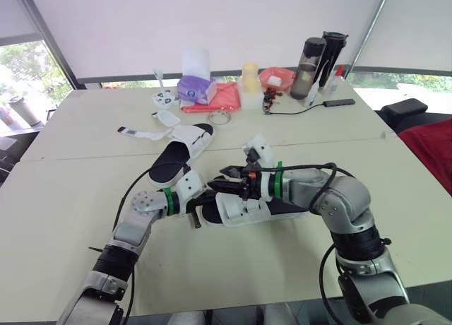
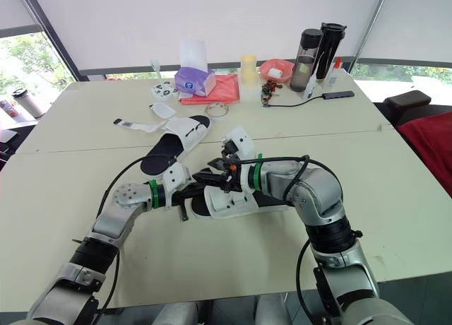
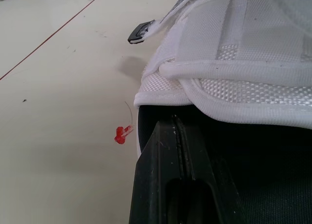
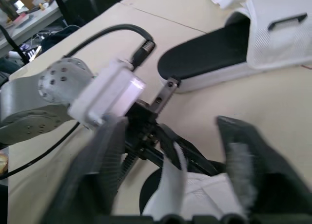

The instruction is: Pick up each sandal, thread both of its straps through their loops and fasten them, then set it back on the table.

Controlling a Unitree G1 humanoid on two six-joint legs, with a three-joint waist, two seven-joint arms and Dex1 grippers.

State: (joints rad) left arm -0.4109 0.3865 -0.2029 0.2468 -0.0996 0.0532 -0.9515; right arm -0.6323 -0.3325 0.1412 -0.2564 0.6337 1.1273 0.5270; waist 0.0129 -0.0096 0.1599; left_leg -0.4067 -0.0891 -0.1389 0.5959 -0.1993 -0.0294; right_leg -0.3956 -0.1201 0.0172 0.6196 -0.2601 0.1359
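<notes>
Near sandal [image 1: 244, 210] lies flat on the table [image 1: 78, 198] right in front of the robot, between the two arms. Its long axis runs across the robot, left to right. The white strapped end points toward the left arm, and the bare black footbed runs off under the right forearm.

The left end effector [image 1: 203, 201] sits at that left end, hard against the sole's edge below the white mesh. It is shut, not clamped on the sole. The right end effector [image 1: 224, 182] reaches in from the right along the sandal's length and hangs just over the strapped end. It is spread wide, with a white strap [image 4: 171, 182] standing up between its fingers [image 4: 100, 165], and neither finger pinches it.

So the strap lies inside the right end effector's span, and that arm is the nearer one. Closing there would likely take the strap, while the left arm braces the sole. Which loop the strap belongs to cannot be made out.

The far sandal [image 1: 185, 145] rests farther back and to the left, close behind the left end effector. It lies diagonally, with a loose strap [image 1: 141, 134] flung out to its left, so it looks unfastened.
</notes>
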